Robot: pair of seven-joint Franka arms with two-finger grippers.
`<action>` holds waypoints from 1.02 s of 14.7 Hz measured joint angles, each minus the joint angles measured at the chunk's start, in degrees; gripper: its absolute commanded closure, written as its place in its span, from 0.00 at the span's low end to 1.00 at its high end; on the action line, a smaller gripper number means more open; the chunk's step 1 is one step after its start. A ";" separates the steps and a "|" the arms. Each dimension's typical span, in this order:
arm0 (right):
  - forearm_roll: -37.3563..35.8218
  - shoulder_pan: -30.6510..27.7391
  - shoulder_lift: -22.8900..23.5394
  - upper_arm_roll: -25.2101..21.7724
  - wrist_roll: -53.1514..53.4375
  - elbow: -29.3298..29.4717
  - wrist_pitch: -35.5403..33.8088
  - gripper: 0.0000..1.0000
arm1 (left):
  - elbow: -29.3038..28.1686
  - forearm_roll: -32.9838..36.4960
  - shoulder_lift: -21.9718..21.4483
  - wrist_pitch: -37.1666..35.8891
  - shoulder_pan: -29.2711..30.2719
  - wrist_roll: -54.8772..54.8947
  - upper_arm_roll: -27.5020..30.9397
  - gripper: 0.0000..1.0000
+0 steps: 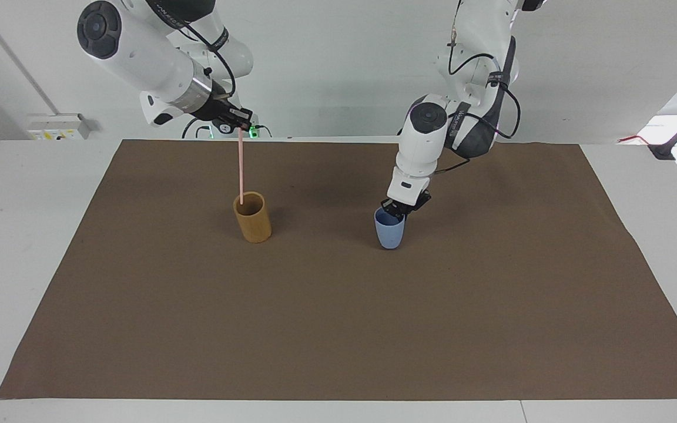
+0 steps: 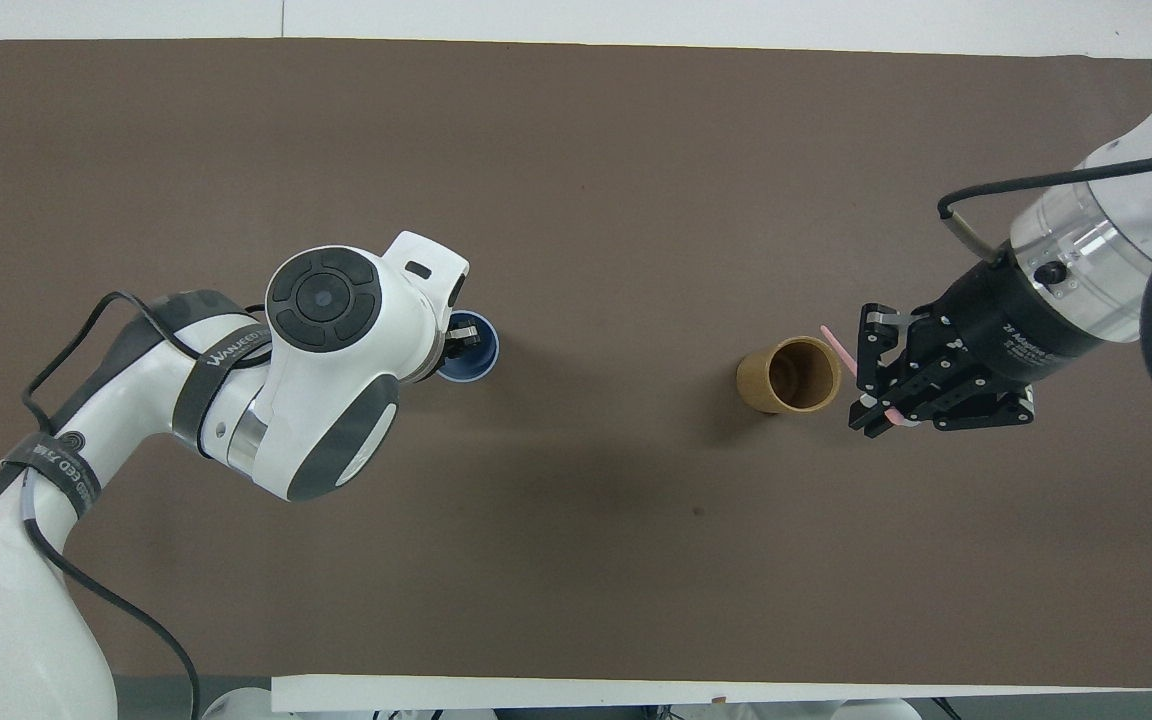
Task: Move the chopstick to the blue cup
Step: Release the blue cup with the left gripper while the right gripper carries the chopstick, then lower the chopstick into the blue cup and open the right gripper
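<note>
Chopstick lifted, blue cup brought in

The right tool (image 1: 238, 126) pinches the chopstick (image 1: 241, 170) upright over the tan cup (image 1: 252, 218); the left tool (image 1: 395, 210) pinches the blue cup's (image 1: 389, 230) rim mid-surface. Next, the stick must travel over and drop inside.

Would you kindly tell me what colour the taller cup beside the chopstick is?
The taller cup is tan-brown, best seen in the facing view.

In the overhead view my own left wrist covers part of the blue cup (image 2: 476, 352) at centre left, and the chopstick (image 2: 844, 347) shows only as short bits.
</note>
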 measured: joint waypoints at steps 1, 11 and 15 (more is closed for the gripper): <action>0.00 0.00 0.04 0.00 0.00 0.01 0.00 1.00 | 0.06 0.00 0.00 0.05 0.03 0.01 0.02 0.00; 5.46 4.73 0.69 0.45 8.92 -0.27 9.67 1.00 | 16.87 0.22 -7.57 -26.57 12.02 6.71 1.10 0.00; 11.75 15.86 2.79 0.77 24.74 -0.66 25.40 1.00 | 22.09 0.17 -8.51 -31.47 27.52 31.08 1.69 0.00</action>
